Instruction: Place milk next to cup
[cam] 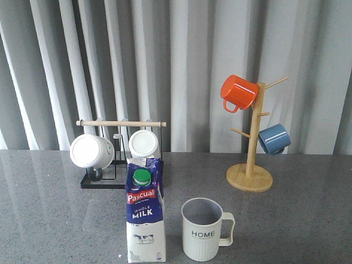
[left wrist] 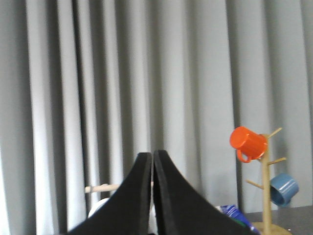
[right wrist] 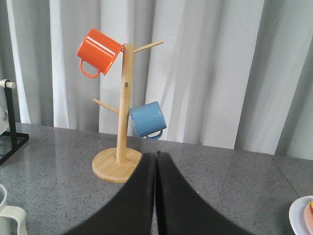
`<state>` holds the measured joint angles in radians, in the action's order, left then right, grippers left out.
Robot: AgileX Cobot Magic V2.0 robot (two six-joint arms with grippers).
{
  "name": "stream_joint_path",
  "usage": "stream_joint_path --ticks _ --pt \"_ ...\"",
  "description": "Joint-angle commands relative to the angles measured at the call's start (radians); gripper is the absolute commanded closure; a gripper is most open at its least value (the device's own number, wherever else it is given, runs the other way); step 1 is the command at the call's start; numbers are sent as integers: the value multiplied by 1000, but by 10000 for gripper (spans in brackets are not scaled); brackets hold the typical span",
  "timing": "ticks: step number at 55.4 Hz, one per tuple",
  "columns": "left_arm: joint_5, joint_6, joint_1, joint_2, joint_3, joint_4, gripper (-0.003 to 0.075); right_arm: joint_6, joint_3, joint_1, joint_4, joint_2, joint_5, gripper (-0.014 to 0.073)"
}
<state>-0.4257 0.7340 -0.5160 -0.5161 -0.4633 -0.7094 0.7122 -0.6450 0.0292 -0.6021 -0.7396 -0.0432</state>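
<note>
The milk carton (cam: 145, 214) stands upright at the front of the grey table, blue above, white below, with a green cap. The ribbed "HOME" cup (cam: 204, 229) stands just right of it with a small gap, handle to the right. A corner of the milk shows in the left wrist view (left wrist: 235, 215); the cup's handle shows in the right wrist view (right wrist: 11, 218). My left gripper (left wrist: 152, 155) is shut and empty, raised and facing the curtain. My right gripper (right wrist: 155, 155) is shut and empty above the table. Neither gripper shows in the front view.
A black rack (cam: 110, 165) with two white mugs stands behind the milk. A wooden mug tree (cam: 250, 165) at the back right holds an orange mug (cam: 238, 92) and a blue mug (cam: 274, 138). A white plate edge (right wrist: 303, 215) lies at the far right.
</note>
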Motion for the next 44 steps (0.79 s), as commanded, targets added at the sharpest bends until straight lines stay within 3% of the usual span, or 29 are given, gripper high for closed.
stream_joint_path --ticks 1,7,18,24,32,44 --pt "-19 -87 80 77 63 24 727 6 -31 2 -1 4 63 596" --pt "75 -209 185 155 151 76 727 6 -31 2 -1 4 63 596" --pt "308 -583 420 277 254 380 727 6 -31 2 -1 4 63 596" --pt "398 -734 500 326 273 524 727 6 -31 2 -1 4 63 596" --pt "426 -823 529 385 318 643 727 6 -31 2 -1 4 63 596" --pt "348 -825 529 491 446 661 727 6 -31 2 -1 4 63 596"
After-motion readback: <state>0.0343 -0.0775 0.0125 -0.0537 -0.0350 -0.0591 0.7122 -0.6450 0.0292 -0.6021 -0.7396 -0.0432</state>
